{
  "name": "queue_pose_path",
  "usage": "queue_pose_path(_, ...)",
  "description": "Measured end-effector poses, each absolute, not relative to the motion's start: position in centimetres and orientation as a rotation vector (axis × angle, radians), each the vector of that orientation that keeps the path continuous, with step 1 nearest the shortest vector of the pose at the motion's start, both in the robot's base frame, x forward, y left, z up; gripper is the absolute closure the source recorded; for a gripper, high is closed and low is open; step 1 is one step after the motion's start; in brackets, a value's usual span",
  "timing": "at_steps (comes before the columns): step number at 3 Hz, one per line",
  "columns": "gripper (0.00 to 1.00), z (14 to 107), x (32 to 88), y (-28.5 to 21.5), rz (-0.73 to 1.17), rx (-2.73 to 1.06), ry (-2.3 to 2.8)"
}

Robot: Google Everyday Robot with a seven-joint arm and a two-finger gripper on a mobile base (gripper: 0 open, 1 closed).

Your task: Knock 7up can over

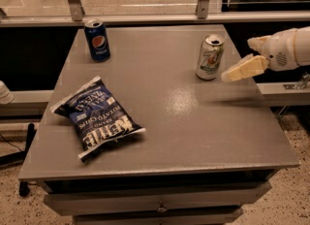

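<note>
The 7up can [210, 57], silver-white with green lettering, stands upright on the grey table [193, 122] at the far right. My gripper [238, 60] reaches in from the right edge, just right of the can at about its mid-height. Its cream fingers [244, 69] are spread apart and hold nothing. The lower fingertip is a small gap away from the can's right side and does not touch it.
A dark blue Pepsi can [97, 40] stands upright at the far left of the table. A blue chip bag [97, 117] lies flat at the front left. A metal rail and glass partition [145, 18] run behind the table.
</note>
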State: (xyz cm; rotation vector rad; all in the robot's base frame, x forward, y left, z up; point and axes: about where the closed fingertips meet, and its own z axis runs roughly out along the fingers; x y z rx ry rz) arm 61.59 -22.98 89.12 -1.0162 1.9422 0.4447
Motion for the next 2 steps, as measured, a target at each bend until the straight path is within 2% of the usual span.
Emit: queue_pose_path(2, 0.00, 86.7, 64.3, -20.8, 0.732, -0.902, 1.682)
